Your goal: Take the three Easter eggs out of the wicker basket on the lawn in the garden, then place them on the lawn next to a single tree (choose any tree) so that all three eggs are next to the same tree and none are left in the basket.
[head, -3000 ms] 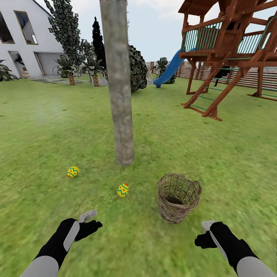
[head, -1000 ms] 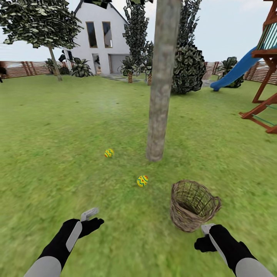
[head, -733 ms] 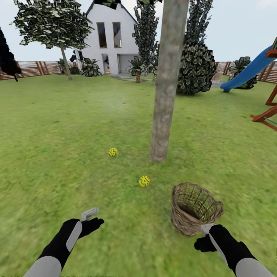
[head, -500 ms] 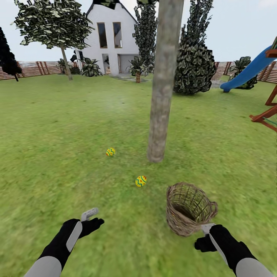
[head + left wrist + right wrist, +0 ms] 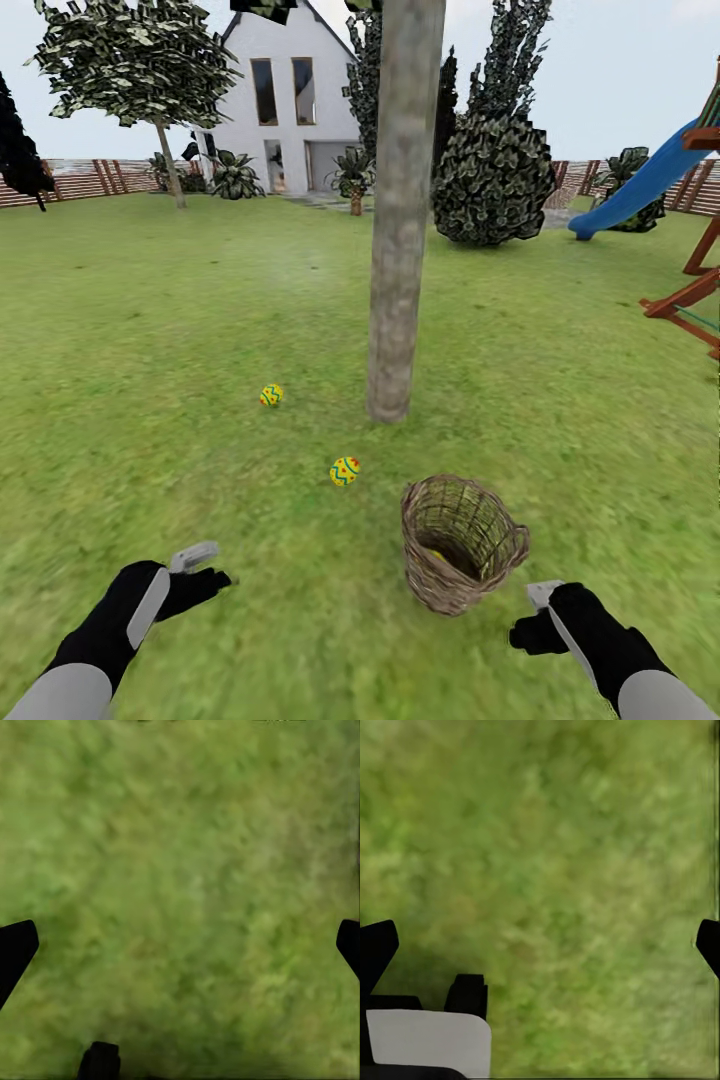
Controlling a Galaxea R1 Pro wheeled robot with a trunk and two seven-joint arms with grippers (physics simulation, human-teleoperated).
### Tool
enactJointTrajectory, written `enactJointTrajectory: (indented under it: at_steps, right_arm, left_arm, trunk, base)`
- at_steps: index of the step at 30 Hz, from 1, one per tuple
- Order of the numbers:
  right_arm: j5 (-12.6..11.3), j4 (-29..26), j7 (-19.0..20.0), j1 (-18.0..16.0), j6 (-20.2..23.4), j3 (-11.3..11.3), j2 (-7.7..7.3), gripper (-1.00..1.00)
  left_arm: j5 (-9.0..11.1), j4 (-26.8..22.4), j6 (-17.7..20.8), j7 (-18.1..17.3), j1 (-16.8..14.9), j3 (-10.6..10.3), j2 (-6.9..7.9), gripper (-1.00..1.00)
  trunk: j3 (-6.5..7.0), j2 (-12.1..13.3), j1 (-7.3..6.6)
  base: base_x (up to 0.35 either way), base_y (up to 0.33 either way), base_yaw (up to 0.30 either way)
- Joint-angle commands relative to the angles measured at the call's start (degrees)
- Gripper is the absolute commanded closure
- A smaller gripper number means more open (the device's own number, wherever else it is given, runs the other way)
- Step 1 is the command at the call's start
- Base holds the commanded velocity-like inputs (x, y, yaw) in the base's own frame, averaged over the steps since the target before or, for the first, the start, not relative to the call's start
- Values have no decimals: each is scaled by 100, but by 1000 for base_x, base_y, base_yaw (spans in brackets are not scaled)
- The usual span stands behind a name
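A brown openwork woven wicker basket (image 5: 462, 542), deep and rounded, is seen standing slightly tilted on the wide stretch of short green grass (image 5: 180, 320), in front of a thick, straight, grey-brown bare tree trunk (image 5: 400, 220). A small patch of yellow (image 5: 437, 554) is glimpsed deep inside the basket; whether it is an egg cannot be told for certain. Two small yellow Easter eggs with blue-green zigzag bands are seen lying on the grass outside the basket: the nearer egg (image 5: 345, 471) is found between the basket and the trunk's foot, off to the left of both, and the farther egg (image 5: 271, 396) lies left of the trunk's base, near it but apart from it.

The black-gloved left hand (image 5: 195, 568) is held low over the grass, well apart from the basket, and in the left wrist view its dark fingertips (image 5: 16, 949) are seen spread wide with only grass between them. The right hand (image 5: 540, 612) is held just beside the basket's near right side, not touching it; in the right wrist view its fingertips (image 5: 378, 945) are likewise shown wide apart over bare grass.

Behind the trunk a white house (image 5: 285, 110), a brown slatted wooden fence (image 5: 90, 180), a dark rounded bush (image 5: 495, 180) and a blue slide (image 5: 645, 185) are visible
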Motion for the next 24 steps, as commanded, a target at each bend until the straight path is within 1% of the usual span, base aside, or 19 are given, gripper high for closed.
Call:
enactJointTrajectory:
  at_steps: [1, 2, 3, 4, 5, 7, 8, 9, 11, 13, 14, 15, 17, 18, 20, 24]
  right_arm:
    - [61, -9, 38, -2, 36, 33, -47, -100]
    - [60, -13, 40, -2, 42, 35, -102, -100]
    - [53, -20, 43, -2, 47, 37, -189, -100]
    - [50, -25, 44, -2, 49, 37, -226, -100]
    - [45, -29, 50, -2, 50, 39, -257, -100]
    - [38, -36, 53, -2, 51, 47, -277, -100]
    - [36, -38, 54, -2, 51, 50, -279, -100]
    - [36, -40, 55, -2, 52, 54, -272, -100]
    - [36, -41, 55, -2, 52, 52, -267, -100]
    - [36, -42, 52, -2, 52, 49, -265, -100]
    - [36, -42, 49, -2, 52, 48, -265, -100]
    - [36, -42, 48, -2, 52, 48, -268, -100]
    - [38, -42, 47, -2, 52, 49, -265, -100]
    - [42, -40, 47, -2, 52, 53, -245, -100]
    - [45, -29, 46, -2, 52, 59, -225, -100]
    - [45, -25, 44, -2, 57, 56, -221, -100]
  left_arm:
    - [35, -11, 97, -116, 1, 18, 178, -100]
    - [23, 5, 121, -209, 2, 18, 275, -100]
    - [9, 26, 143, -335, 10, 20, 415, -100]
    - [4, 36, 152, -398, 17, 21, 526, -100]
    - [7, 44, 157, -469, 23, 20, 739, -100]
    - [22, 46, 151, -635, 27, 21, 1018, -100]
    - [23, 46, 147, -776, 28, 22, 1102, -100]
    - [9, 51, 138, -1071, 29, 19, 1194, -100]
    - [-17, 122, 135, -1245, 30, 15, 1256, -100]
    - [-91, 167, 142, -1313, 30, 14, 1369, -100]
    - [-118, 176, 146, -1330, 30, 12, 1484, -100]
    - [-136, 180, 147, -1338, 30, 13, 1568, -100]
    - [-178, 188, 149, -1343, 30, 13, 1665, -100]
    - [-201, 184, 149, -1347, 31, 12, 1760, -100]
    - [-221, 181, 149, -1354, 31, 13, 1895, -100]
    - [-204, 165, 157, -1363, 30, 19, 1917, -100]
  trunk:
    - [-6, -3, 0]
    - [-6, -3, 0]
    - [-6, -3, 0]
    - [-6, -3, 0]
    - [-6, -3, 0]
    - [-6, -3, 0]
    - [-6, -3, 0]
    - [-6, -3, 0]
    - [-6, -3, 0]
    - [-6, -3, 0]
    - [-6, -3, 0]
    - [-6, -3, 0]
    - [-6, -3, 0]
    - [-6, -3, 0]
    - [-6, -3, 0]
    - [-6, -3, 0]
  base:
    - [0, -302, 0]
    - [0, -302, 0]
    - [0, -303, 0]
    - [0, -303, 0]
    - [0, -304, 0]
    - [0, -304, 0]
    - [0, -304, 0]
    - [0, -304, 0]
    - [0, -304, 0]
    - [0, -303, 0]
    - [0, -303, 0]
    - [0, -303, 0]
    - [0, -303, 0]
    - [0, -303, 0]
    - [0, -303, 0]
    - [0, -305, 0]
